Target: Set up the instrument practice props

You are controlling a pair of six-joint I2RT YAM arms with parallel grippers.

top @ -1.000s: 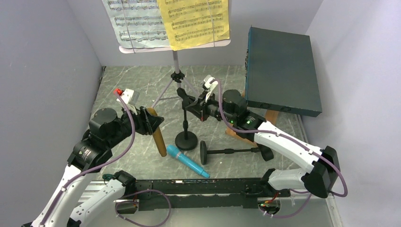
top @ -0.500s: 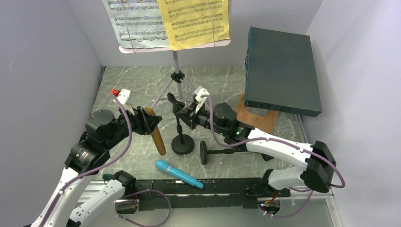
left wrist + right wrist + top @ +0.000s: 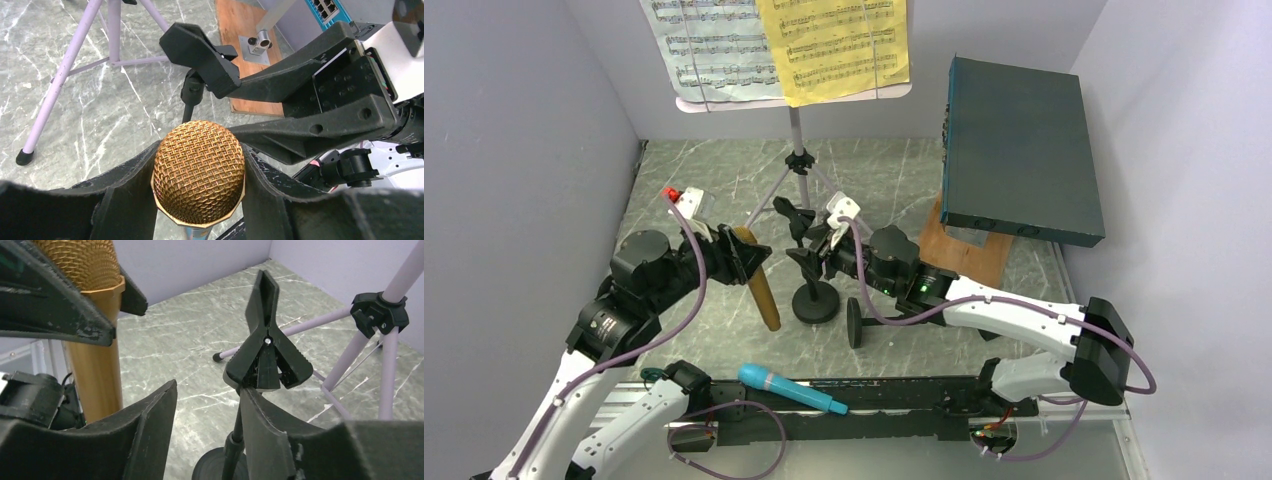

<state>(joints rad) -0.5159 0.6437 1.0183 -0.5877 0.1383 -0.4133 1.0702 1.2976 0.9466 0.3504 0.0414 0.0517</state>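
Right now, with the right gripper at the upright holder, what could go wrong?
1. The right gripper is open around the upright holder, one finger close beside its stem; a crooked retreat could tip it.
2. The blue mic lies loose at the near rail; being round, it may roll off.
3. The left gripper holds the gold mic by its mesh head, body hanging; it could slip when pressed into the holder.

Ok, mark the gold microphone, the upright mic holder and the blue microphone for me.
gold microphone (image 3: 199, 172), left wrist view, on its mesh head.
upright mic holder (image 3: 265, 360), right wrist view, on its clip.
blue microphone (image 3: 790, 388), top external view, middle of its body.
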